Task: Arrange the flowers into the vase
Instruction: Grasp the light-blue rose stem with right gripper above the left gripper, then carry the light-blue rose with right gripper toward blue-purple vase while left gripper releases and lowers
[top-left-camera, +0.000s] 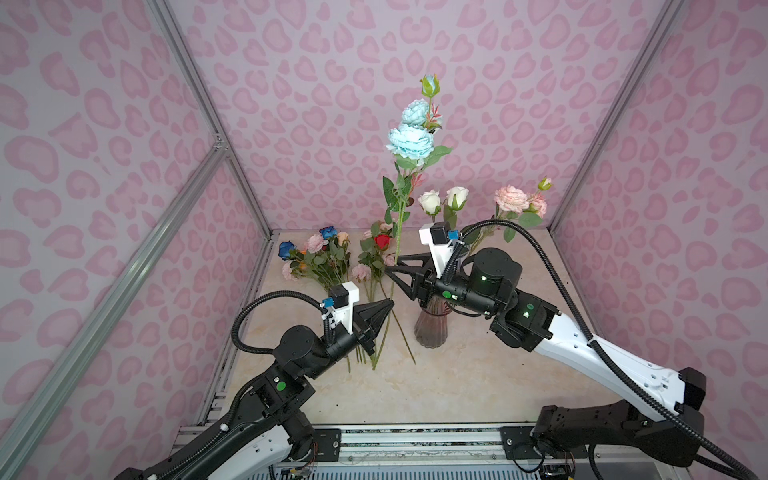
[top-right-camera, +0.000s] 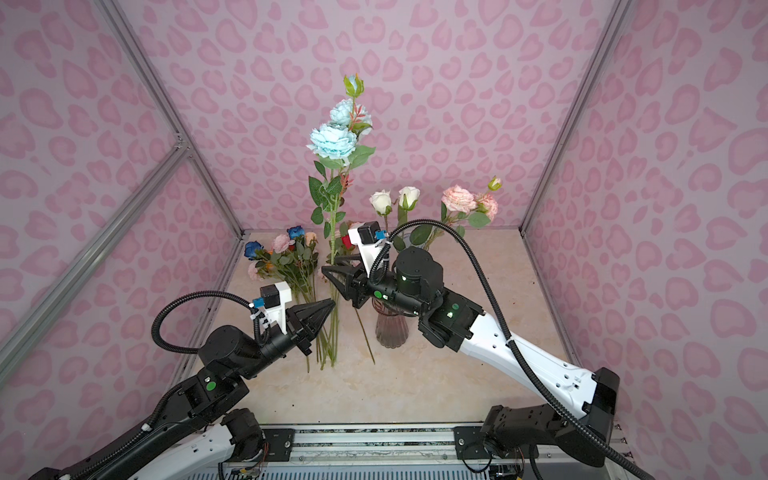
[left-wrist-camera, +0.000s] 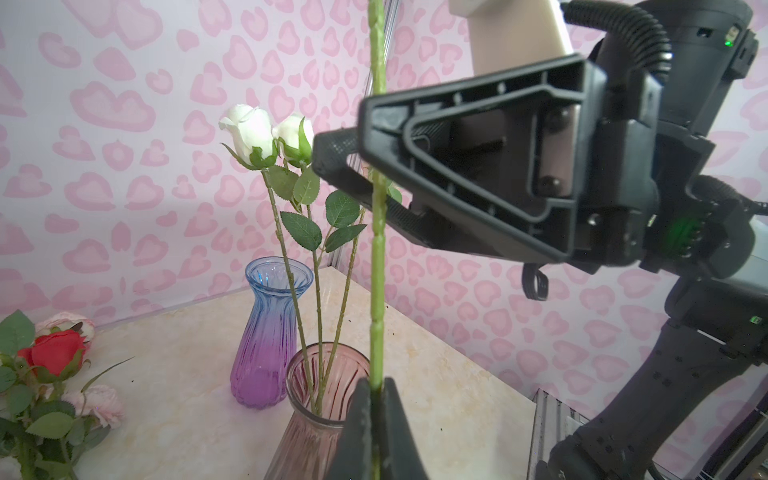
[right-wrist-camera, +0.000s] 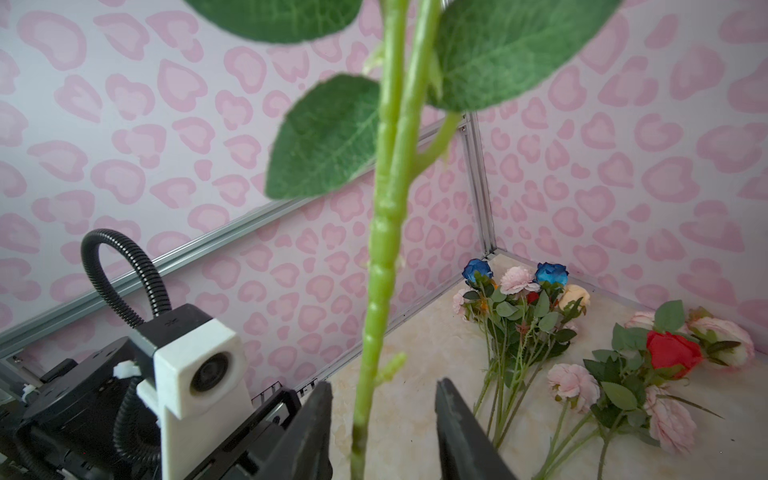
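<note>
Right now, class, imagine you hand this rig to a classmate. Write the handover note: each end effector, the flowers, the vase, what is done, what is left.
The left end effector is shut on the lower stem of the pale blue flower and holds it upright.
The right end effector is open, its jaws on either side of the same stem higher up, not gripping.
Done: the white roses stand in the pink vase.
Left: the pale blue flower is not yet in the vase, and the other flowers lie on the table at the back left.
</note>
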